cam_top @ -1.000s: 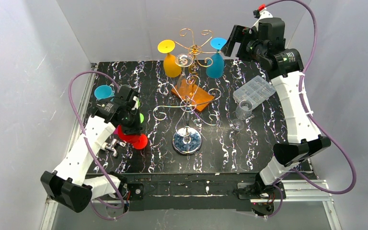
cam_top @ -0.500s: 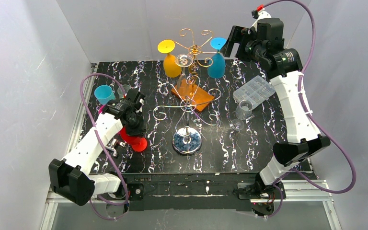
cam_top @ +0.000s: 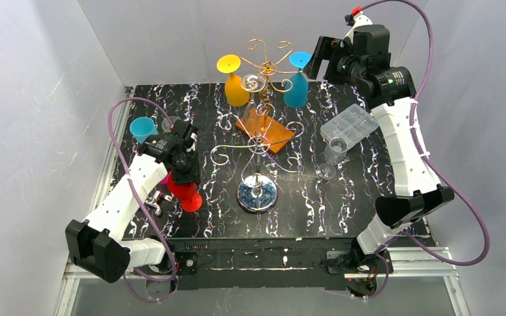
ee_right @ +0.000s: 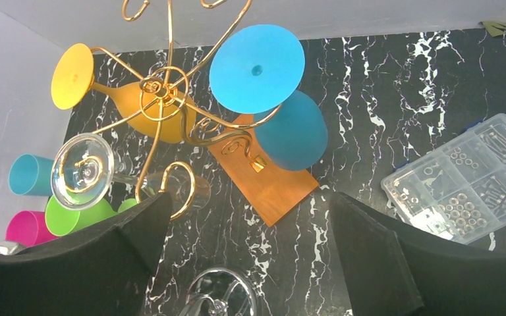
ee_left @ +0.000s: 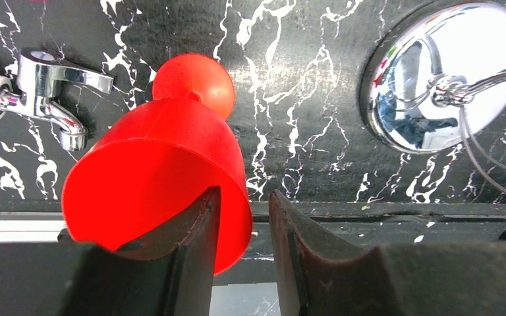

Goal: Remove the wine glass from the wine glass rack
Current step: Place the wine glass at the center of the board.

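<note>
Straight ahead of the right gripper (ee_right: 248, 196), whose jaws stand wide apart and hold nothing, the blue wine glass (ee_right: 293, 135) hangs foot-up on the wine glass rack (ee_right: 153, 86), its long axis roughly vertical, this arm the nearer.

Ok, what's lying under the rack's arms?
An orange block lies flat beneath the scroll arms of the wine glass rack. From the right wrist, the hanging blue wine glass hides one edge of it.
</note>
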Tool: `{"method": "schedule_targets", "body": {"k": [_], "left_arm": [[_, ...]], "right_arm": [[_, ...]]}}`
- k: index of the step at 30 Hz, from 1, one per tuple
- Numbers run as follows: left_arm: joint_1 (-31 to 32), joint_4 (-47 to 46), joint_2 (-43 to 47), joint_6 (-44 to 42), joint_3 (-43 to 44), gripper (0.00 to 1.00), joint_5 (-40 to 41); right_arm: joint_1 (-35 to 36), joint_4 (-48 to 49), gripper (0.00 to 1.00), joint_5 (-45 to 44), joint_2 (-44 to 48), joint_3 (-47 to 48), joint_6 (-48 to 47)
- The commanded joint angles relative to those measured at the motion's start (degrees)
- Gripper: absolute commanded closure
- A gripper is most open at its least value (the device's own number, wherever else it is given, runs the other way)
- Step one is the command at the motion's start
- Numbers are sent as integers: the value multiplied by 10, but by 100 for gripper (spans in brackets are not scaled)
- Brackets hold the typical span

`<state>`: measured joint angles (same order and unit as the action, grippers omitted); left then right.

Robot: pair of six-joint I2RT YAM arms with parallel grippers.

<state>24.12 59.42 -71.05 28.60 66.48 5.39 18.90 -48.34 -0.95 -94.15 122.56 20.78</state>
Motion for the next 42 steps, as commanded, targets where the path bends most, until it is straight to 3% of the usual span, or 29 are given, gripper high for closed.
{"method": "schedule_targets", "body": {"k": [1, 11, 17, 20, 29, 42], "left_arm": [[1, 38, 28, -15, 57, 66, 10], [1, 79, 60, -26, 133, 38, 23], [2, 85, 70, -39, 189, 11, 38], [2, 86, 68, -49, 213, 3, 43], [1, 83, 51, -68, 275, 2, 44], [0, 73, 51, -77, 282, 2, 43]], "right_arm": [[6, 8, 2, -3, -8, 24, -14], [45, 20, 2, -40, -40, 61, -51], [88, 15, 2, -140, -90, 127, -111], [92, 24, 1, -179, -108, 142, -139], [95, 89, 2, -216, -137, 137, -195], [95, 106, 2, -230, -191, 162, -207]]}}
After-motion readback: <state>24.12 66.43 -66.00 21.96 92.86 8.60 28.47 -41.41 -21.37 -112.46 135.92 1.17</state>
